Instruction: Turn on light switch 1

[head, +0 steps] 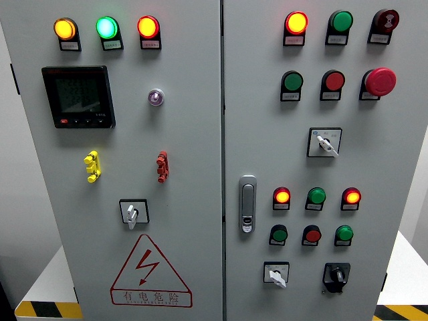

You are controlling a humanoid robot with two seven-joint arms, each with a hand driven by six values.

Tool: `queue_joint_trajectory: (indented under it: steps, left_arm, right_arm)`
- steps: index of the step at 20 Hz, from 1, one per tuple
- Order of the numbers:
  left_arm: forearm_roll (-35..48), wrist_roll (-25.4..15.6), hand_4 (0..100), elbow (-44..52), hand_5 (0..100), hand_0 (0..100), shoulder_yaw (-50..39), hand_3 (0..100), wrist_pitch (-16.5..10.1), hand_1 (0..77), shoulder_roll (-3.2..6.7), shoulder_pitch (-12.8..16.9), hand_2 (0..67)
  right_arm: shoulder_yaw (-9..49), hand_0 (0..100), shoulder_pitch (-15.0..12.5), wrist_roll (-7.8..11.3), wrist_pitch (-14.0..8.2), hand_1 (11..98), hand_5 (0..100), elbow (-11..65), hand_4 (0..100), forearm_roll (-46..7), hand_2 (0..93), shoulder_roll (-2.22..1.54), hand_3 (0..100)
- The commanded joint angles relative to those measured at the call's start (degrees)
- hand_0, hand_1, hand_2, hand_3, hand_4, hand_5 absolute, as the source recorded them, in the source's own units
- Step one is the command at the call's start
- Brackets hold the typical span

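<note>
A grey control cabinet fills the head view, with a left door (187, 134) and a right door (394, 154). The left door carries a white rotary switch (132, 212), a yellow toggle (92, 166) and a red toggle (162, 166). On the right door are a white rotary switch (324, 142), a lower white rotary switch (276, 273) and a black knob switch (336, 274). The labels are too small to tell which one is switch 1. Neither of my hands shows.
Lit yellow (65, 29), green (106, 27) and red (148, 27) lamps top the left door, above a dark meter (77, 96). The right door has a red mushroom stop button (380, 81), rows of lamps and buttons, and a door handle (247, 204).
</note>
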Motion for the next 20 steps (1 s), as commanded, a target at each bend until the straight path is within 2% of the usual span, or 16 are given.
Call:
queue_joint_trajectory:
  steps: [1, 5, 10, 14, 16, 20]
  left_arm:
    - [-0.31, 1.62, 64, -5.29, 44, 0, 0.77, 50, -0.05, 30.7, 0.08, 0.01, 23.6]
    - [-0.22, 3.64, 72, -8.91, 46, 0, 1.04, 56, 0.21, 36.5, 0.08, -0.16, 24.2]
    - [-0.4, 6.72, 75, -10.93, 50, 0, 1.04, 58, 0.65, 40.7, -0.09, -3.67, 24.5]
    - [-3.29, 10.93, 76, -11.37, 51, 0, 1.21, 59, 6.87, 39.8, -0.36, -7.88, 25.4]
    - [-3.3, 11.73, 77, -11.37, 52, 0, 2.52, 61, 9.69, 39.9, -0.62, -9.64, 26.8]
    - [-3.39, 14.1, 80, -12.25, 55, 0, 4.37, 64, 12.86, 41.4, -0.62, -11.58, 29.5]
  right_arm:
    - [0.0, 0, -0.08, -0.03, 0.0, 22.5, 15, 0.0, 23, 0.0, 0.0, 0.0, 11]
    - [0.0, 0, -0.08, 0.06, 0.0, 22.5, 15, 0.0, 23, 0.0, 0.0, 0.0, 11]
    - [0.0, 0, 0.01, 0.06, 0.0, 22.5, 15, 0.0, 23, 0.0, 0.0, 0.0, 11]
    - [0.0, 0, -0.08, 0.06, 0.0, 22.6, 15, 0.0, 23, 0.0, 0.0, 0.0, 11]
    - [0.0, 0, 0.01, -0.03, 0.0, 22.6, 15, 0.0, 23, 0.0, 0.0, 0.0, 11]
    - [0.0, 0, 0.01, -0.03, 0.0, 22.6, 15, 0.0, 23, 0.0, 0.0, 0.0, 11]
